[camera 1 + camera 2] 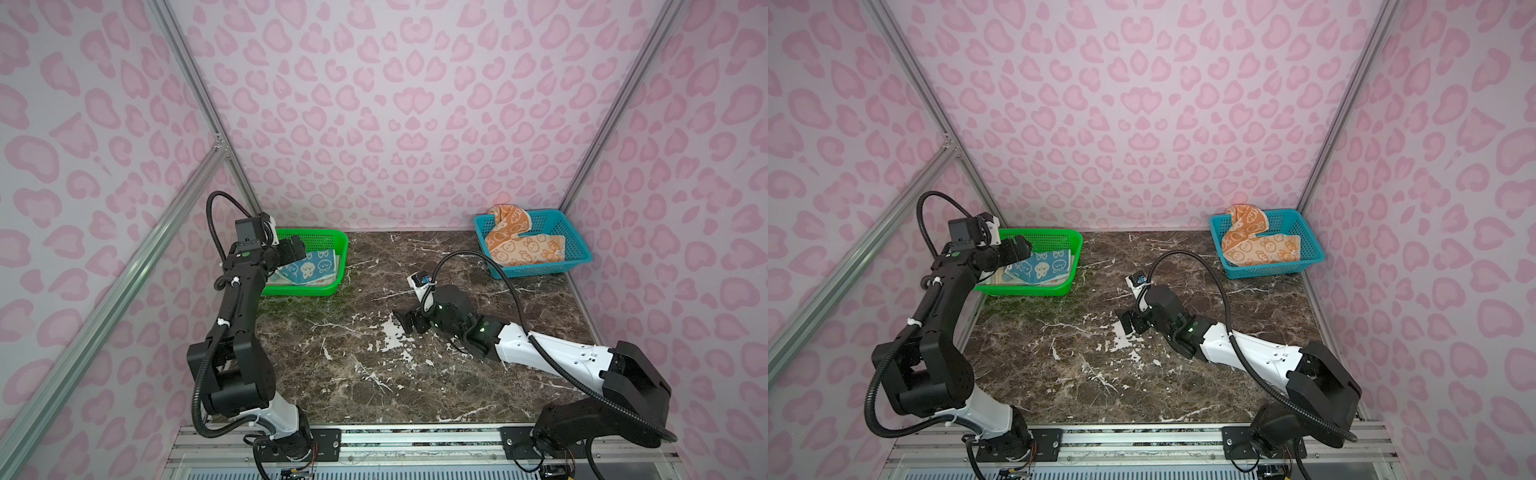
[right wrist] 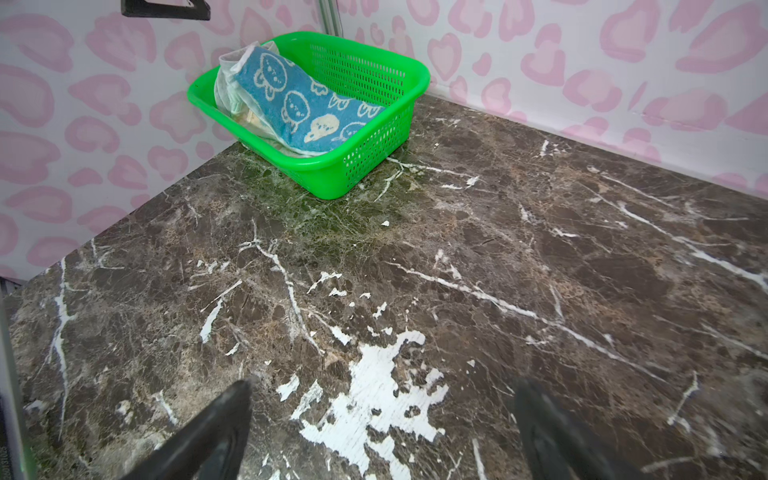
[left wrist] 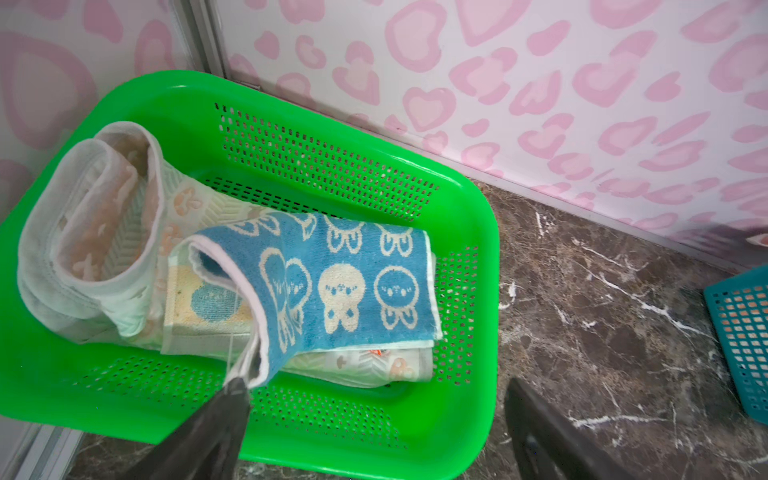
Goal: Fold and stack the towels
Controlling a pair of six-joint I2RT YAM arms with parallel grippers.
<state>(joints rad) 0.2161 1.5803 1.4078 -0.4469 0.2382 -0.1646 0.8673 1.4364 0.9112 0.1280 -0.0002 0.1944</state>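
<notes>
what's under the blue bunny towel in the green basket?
The white pastel towel lies under the blue towel, showing past its edges, one end curled up by the green basket wall. Anything beneath the blue towel's middle is hidden.

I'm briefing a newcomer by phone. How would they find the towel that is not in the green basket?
On the marble table, look to the far right corner, where a blue basket stands. The orange towel lies rumpled inside it. It alone is orange with white bunnies; the blue towel and white towel share the green basket.
</notes>
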